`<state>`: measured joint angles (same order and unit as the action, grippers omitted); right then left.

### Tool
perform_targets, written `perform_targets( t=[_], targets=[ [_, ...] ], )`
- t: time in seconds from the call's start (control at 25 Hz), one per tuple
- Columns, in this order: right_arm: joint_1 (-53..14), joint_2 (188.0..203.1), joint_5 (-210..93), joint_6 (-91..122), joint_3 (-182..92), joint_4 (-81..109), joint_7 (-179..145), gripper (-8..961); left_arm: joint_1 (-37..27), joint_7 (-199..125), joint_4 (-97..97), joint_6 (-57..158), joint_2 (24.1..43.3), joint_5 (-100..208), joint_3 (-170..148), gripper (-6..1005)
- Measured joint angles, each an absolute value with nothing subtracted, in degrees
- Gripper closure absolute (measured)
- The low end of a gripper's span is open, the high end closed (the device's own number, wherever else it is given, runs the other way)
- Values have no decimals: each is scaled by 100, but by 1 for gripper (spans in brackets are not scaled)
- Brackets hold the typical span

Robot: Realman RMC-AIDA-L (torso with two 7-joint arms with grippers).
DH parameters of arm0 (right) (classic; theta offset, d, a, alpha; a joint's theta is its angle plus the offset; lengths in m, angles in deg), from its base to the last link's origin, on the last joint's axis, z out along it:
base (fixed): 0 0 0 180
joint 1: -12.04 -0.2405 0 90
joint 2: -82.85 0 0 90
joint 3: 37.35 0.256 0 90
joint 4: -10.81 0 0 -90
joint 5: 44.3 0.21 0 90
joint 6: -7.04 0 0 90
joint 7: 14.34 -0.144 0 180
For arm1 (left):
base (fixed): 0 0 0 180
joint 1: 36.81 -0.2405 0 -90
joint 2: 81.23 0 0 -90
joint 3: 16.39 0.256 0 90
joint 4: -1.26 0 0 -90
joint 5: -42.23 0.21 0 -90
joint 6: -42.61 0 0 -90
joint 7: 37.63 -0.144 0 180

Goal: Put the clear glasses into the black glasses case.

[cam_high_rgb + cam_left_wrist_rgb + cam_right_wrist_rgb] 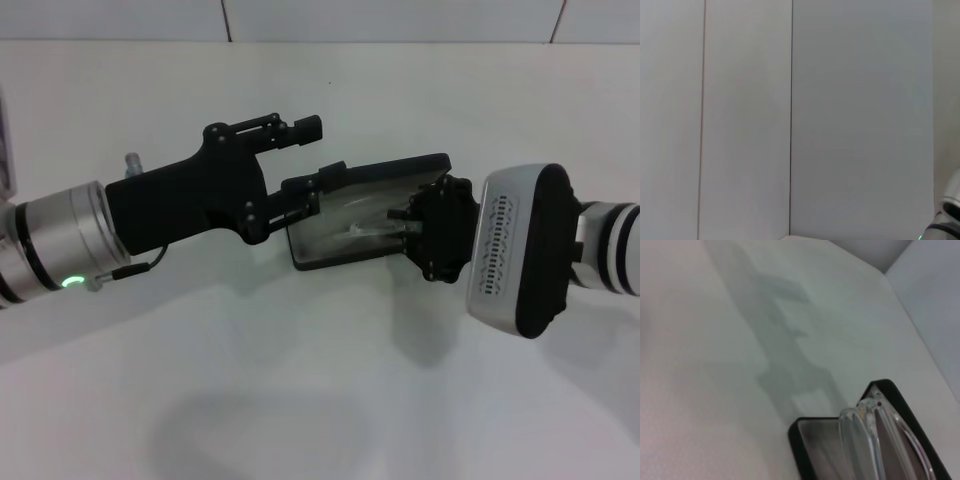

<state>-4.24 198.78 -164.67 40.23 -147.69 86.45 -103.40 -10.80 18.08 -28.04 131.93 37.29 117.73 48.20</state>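
Observation:
The black glasses case point(325, 252) lies open mid-table, its lid point(395, 166) raised at the back and its grey lining showing. My right gripper point(398, 216) reaches into it from the right and is shut on the clear glasses point(358, 226). In the right wrist view the clear glasses point(871, 440) stand tilted over the case point(801, 441). My left gripper point(304, 158) comes from the left and is open. Its lower finger point(305, 190) is well above the lid's left end, and its upper finger point(300, 128) is free above it.
The white table point(300, 380) runs back to a tiled wall point(400, 18). The left wrist view shows only the wall panels point(790, 120) and a bit of a silver arm point(951, 207). My right arm's bulky wrist point(520, 250) hangs right of the case.

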Motion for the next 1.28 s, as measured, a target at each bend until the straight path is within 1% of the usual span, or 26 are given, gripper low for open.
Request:
perform_targets(
  t=[0.36,0.96,1.28],
  targets=[
    [-452,19903,-16551,3613,-15056,8498,-10487,814,-1114,1809,-2800,13194,3734,11793,4852,456],
    [-383,19903,-18037,3368,-15358,8733,-11386,812,-1115,1878,-2801,13209,3725,11843,4855,456],
    [-494,19904,-18158,3085,-15278,8453,-11452,811,-1083,1937,-2801,13209,3724,11843,4830,456]
  ],
)
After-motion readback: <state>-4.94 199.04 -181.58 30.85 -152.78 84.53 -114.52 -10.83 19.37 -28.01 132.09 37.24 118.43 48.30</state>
